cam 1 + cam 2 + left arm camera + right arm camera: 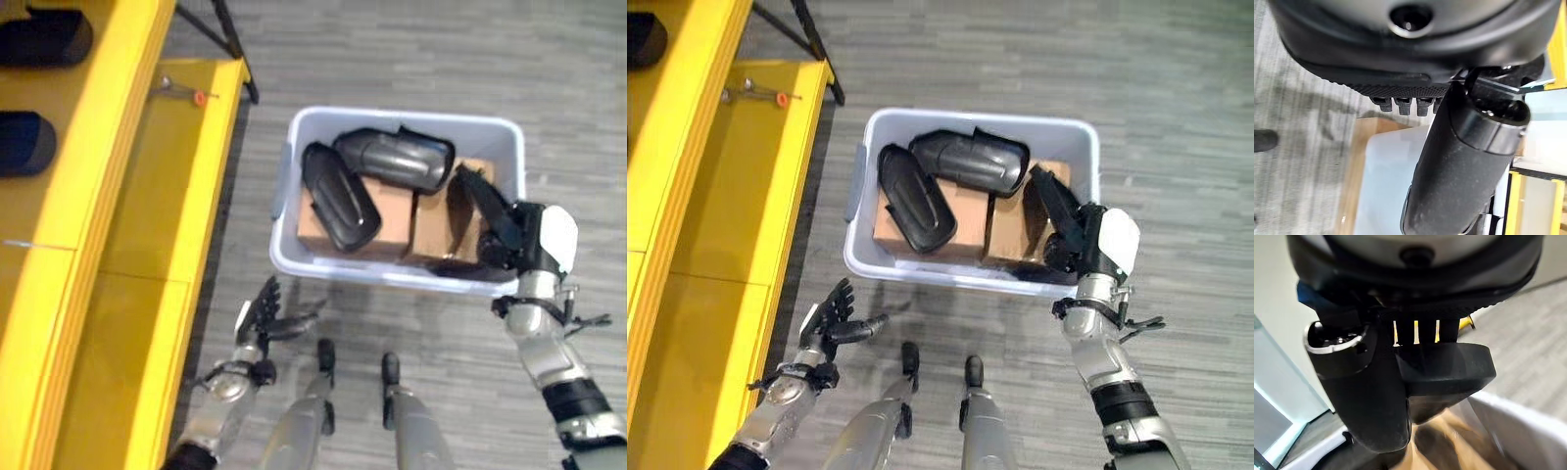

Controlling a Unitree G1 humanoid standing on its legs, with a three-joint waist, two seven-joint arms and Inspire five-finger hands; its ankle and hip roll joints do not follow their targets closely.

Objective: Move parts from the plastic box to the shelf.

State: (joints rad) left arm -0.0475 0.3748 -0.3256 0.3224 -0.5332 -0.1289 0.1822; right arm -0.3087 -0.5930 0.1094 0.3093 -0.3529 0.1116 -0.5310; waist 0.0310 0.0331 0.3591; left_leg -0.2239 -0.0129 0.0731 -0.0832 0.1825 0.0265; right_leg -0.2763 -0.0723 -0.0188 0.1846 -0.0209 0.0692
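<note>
A pale plastic box [392, 119] stands on a brown base, with cardboard cartons [390, 211] inside. Two black moulded parts [338, 196] [397, 157] lie on top of the cartons. My right hand [529, 240] reaches over the box's right end, fingers and thumb curled round a third black part [475, 201] that stands tilted at the box's right end. The right wrist view shows that part [1449, 367] pinched between thumb [1361, 387] and fingers. My left hand [260, 313] hovers over the floor, in front of the box's left corner, fingers spread and holding nothing.
The yellow shelf [147, 245] runs along the left side, with two dark parts [24, 142] [44, 37] on its upper level. A small red-tipped tool [186, 93] lies on its lower level. A black stand leg [235, 49] rises behind the shelf.
</note>
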